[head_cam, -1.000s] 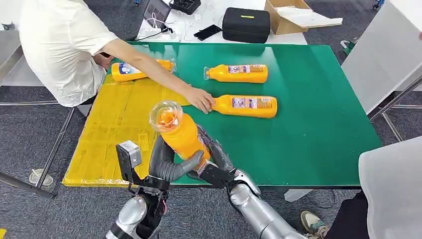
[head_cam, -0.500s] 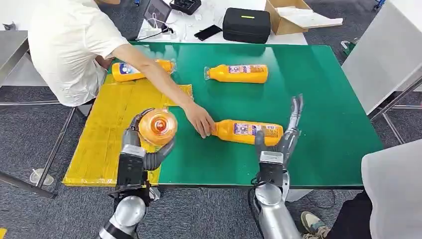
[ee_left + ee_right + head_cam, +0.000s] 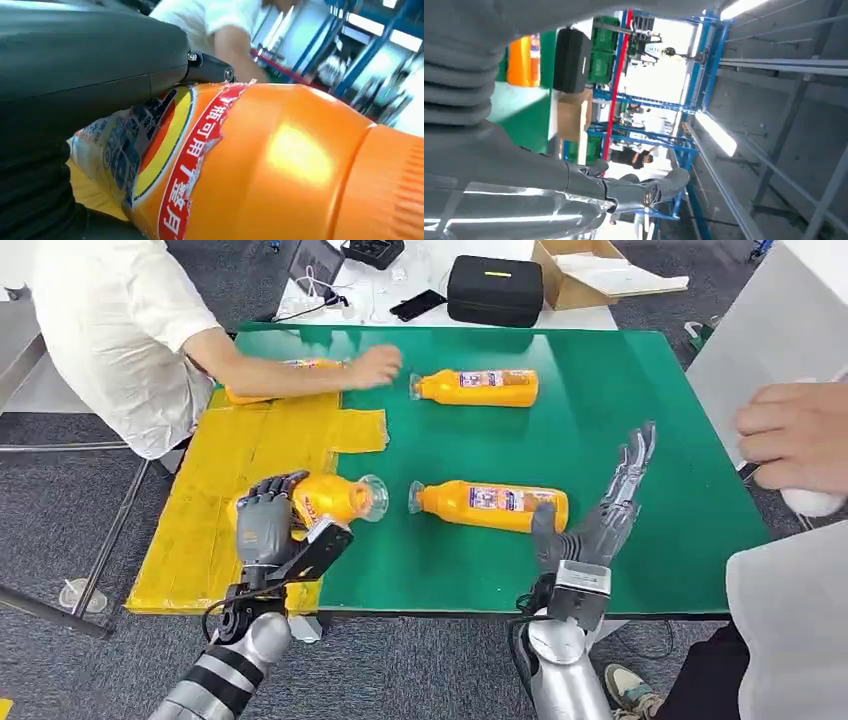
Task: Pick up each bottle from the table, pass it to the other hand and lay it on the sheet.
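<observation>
Presently, an orange plastic bottle with a clear cap is being gripped by the left hand, its dark fingers wrapped over the body, lying sideways at the edge of the yellow sheet on the green counter. Beside a second orange bottle, the right hand is being held empty, fingers extended and apart. A third orange bottle is lying farther back, near a person's hand.

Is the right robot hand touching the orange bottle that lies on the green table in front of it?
Apart. In the head view the right robot hand is raised, fingers spread, past the bottle base, though its thumb overlaps the base in the picture.
</observation>
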Motion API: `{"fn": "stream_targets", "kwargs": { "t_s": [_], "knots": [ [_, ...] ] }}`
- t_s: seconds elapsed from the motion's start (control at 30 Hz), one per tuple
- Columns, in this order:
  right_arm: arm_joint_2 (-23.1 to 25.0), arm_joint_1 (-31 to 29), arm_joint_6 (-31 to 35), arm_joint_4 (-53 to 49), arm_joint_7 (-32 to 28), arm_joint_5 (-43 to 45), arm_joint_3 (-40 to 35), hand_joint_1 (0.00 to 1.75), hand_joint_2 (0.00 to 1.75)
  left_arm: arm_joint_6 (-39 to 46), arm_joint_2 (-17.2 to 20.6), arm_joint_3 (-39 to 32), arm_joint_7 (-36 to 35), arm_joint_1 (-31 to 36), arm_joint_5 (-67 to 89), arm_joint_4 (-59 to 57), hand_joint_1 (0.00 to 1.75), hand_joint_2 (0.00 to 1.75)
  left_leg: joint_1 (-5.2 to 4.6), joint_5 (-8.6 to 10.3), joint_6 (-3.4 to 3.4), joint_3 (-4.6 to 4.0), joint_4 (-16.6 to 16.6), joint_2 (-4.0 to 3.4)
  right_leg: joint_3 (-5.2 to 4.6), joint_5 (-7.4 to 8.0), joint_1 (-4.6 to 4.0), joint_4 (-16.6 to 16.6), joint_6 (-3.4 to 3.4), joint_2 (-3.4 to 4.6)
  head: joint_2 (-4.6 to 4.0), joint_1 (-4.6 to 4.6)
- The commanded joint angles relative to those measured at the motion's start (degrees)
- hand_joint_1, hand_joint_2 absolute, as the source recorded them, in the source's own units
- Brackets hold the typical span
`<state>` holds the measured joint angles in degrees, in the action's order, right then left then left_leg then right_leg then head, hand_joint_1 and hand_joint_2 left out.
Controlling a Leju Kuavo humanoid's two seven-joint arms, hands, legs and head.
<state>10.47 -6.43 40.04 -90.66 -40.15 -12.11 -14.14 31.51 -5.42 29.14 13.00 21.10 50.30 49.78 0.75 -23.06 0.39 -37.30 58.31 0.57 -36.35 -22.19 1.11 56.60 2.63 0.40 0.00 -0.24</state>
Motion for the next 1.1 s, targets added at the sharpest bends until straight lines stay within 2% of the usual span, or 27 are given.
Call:
{"fn": "stream_targets", "kwargs": {
  "t_s": [0.03, 0.13, 0.17, 0.2, 0.27, 0.43, 0.47, 0.6, 0.63, 0.67, 0.73, 0.77, 0.93, 1.0, 1.1],
  "knots": [
    [-3.6, -1.1, 0.0, 1.7, 0.2, 2.7, -2.3, 0.00, 1.75, -4.2, 1.6, 2.6, -5.5, 9.2, 6.6, -17.3, 1.75, 1.75, 0.04, -0.02, 0.01, 0.15, 0.0, -0.04, 0.16, -0.01, -0.06, -0.1, -0.08, -0.01, 0.00, -0.02],
    [-4.4, -0.4, -0.1, -0.5, 0.2, 3.4, -4.3, 0.00, 1.75, -5.3, 1.1, 3.1, -7.9, 11.3, 10.1, -21.7, 1.75, 1.75, 0.05, -0.10, 0.02, 0.31, 0.0, 0.00, 0.34, -0.10, -0.09, 0.0, -0.13, -0.10, 0.00, 0.00],
    [-4.9, -1.0, -0.2, -0.5, 0.2, 3.4, -5.3, 0.00, 0.00, -5.5, 0.4, 3.0, -8.8, 12.3, 10.9, -22.9, 1.75, 1.75, 0.03, -0.06, 0.01, 0.20, 0.0, -0.01, 0.21, -0.06, -0.06, 0.0, -0.09, -0.06, 0.00, 0.00],
    [-4.9, -1.0, -0.2, -0.5, 0.2, 3.4, -5.3, 0.00, 0.00, -5.5, 0.4, 3.0, -8.8, 12.3, 10.9, -22.9, 1.75, 1.75, 0.07, -0.13, 0.02, 0.36, 0.0, 0.01, 0.39, -0.14, -0.11, 0.0, -0.14, -0.10, 0.00, 0.02],
    [-4.2, -1.4, -1.1, 1.0, 0.2, 3.8, -4.8, 0.00, 0.00, -6.8, -0.3, 2.9, -10.6, 13.3, 11.9, -24.3, 1.75, 1.75, 0.03, -0.04, 0.02, 0.13, 0.0, 0.00, 0.15, -0.04, -0.05, 0.0, -0.07, -0.05, 0.00, 0.00],
    [-3.9, -1.0, -3.3, 2.1, 0.2, 4.5, -3.7, 0.00, 0.00, -11.9, -0.5, 1.5, -8.9, 13.2, 10.4, -25.6, 1.75, 1.75, 0.05, -0.09, 0.02, 0.29, 0.0, -0.02, 0.31, -0.09, -0.08, 0.0, -0.11, -0.06, 0.00, 0.00],
    [-3.9, -0.8, -3.7, 2.3, 0.2, 4.8, -3.5, 0.00, 0.00, -13.6, -0.6, 1.0, -8.2, 13.2, 9.7, -25.8, 1.62, 1.75, 0.04, -0.05, 0.02, 0.21, 0.0, -0.02, 0.23, -0.05, -0.06, 0.0, -0.09, -0.04, 0.00, 0.00],
    [-3.5, -1.1, -5.7, 3.5, 0.2, 5.5, -2.6, 0.00, 0.00, -19.9, -0.4, 0.5, -5.4, 13.7, 8.0, -26.6, 1.55, 1.75, 0.04, -0.05, 0.02, 0.25, 0.0, -0.05, 0.26, -0.04, -0.06, -0.1, -0.10, -0.02, 0.00, -0.02],
    [-3.4, -1.2, -6.1, 3.7, 0.2, 5.8, -2.5, 0.00, 0.00, -20.6, -0.2, 0.7, -5.1, 13.8, 8.0, -26.8, 1.45, 1.75, 0.05, -0.11, 0.02, 0.39, 0.0, -0.06, 0.40, -0.09, -0.09, 0.0, -0.14, -0.03, 0.00, 0.00],
    [-3.3, -1.3, -6.4, 3.9, 0.2, 6.0, -2.2, 0.00, 0.00, -21.5, 0.1, 1.2, -4.5, 14.0, 8.3, -26.9, 0.79, 1.75, 0.03, -0.06, 0.02, 0.28, 0.0, -0.08, 0.28, -0.04, -0.06, -0.1, -0.10, 0.01, 0.00, 0.00],
    [-3.2, -1.5, -6.9, 4.5, 0.2, 6.4, -1.8, 0.00, 0.00, -22.6, 0.4, 1.6, -4.4, 14.6, 8.6, -27.3, 0.40, 1.75, 0.05, -0.06, 0.01, 0.24, 0.0, -0.10, 0.24, -0.02, -0.07, 0.0, -0.09, 0.04, 0.02, 0.00],
    [-3.1, -1.6, -7.1, 4.8, 0.2, 6.6, -1.6, 0.00, 0.00, -23.2, 0.4, 1.7, -4.7, 14.8, 8.7, -27.6, 0.00, 1.75, 0.06, -0.13, 0.02, 0.41, 0.0, -0.14, 0.41, -0.08, -0.10, -0.1, -0.14, 0.05, 0.00, 0.00],
    [-2.7, -1.2, -8.0, 5.1, 0.2, 7.1, -0.4, 0.00, 0.00, -26.6, -0.1, 1.5, -5.7, 15.8, 8.1, -28.4, 0.00, 1.75, 0.02, -0.03, 0.02, 0.25, 0.0, -0.04, 0.28, -0.02, -0.04, 0.0, -0.08, 0.00, 0.00, 0.00],
    [-2.5, -1.4, -8.6, 5.8, 0.2, 7.1, 0.1, 0.00, 0.00, -29.4, 0.3, 1.4, -5.0, 16.2, 7.5, -28.9, 0.00, 1.75, 0.07, -0.15, 0.04, 0.52, 0.0, -0.14, 0.54, -0.09, -0.12, -0.1, -0.16, 0.04, 0.00, 0.00],
    [-2.3, -1.6, -9.2, 6.4, 0.2, 7.4, 0.7, 0.00, 0.00, -28.3, 0.4, 1.9, -3.9, 15.9, 7.8, -28.3, 0.00, 1.75, 0.04, -0.09, 0.02, 0.41, 0.0, -0.11, 0.42, -0.05, -0.08, -0.1, -0.12, 0.04, 0.00, 0.00]
  ]
}}
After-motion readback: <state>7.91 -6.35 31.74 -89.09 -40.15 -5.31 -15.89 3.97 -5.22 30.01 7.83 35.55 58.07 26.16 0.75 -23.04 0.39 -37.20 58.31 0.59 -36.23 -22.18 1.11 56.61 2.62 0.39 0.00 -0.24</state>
